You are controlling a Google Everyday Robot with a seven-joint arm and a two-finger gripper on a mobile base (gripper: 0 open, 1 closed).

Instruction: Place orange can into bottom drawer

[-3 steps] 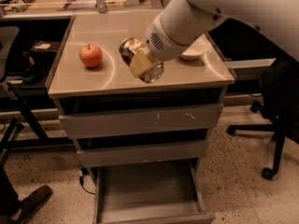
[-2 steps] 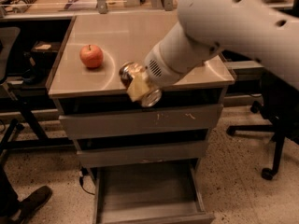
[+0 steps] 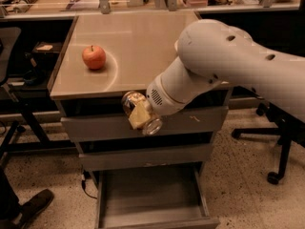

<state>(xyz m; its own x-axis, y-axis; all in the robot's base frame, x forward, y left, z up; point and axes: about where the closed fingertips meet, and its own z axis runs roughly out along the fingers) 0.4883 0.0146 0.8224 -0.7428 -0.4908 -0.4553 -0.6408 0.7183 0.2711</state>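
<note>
In the camera view, the hand (image 3: 141,117) grasps the orange can (image 3: 131,101), tilted, in front of the top drawer (image 3: 95,128), just past the worktop (image 3: 143,42) edge. Below, the bottom drawer (image 3: 152,199) stands pulled open. A red apple (image 3: 94,57) sits on the worktop.

Gripper (image 3: 139,117) around orange can (image 3: 131,101), just before top drawer (image 3: 95,125) front, above pulled-out bottom drawer (image 3: 152,194). Apple (image 3: 94,57) on cabinet top (image 3: 143,42), behind and left of orange can. Office chair (image 3: 282,147) far right.
</note>
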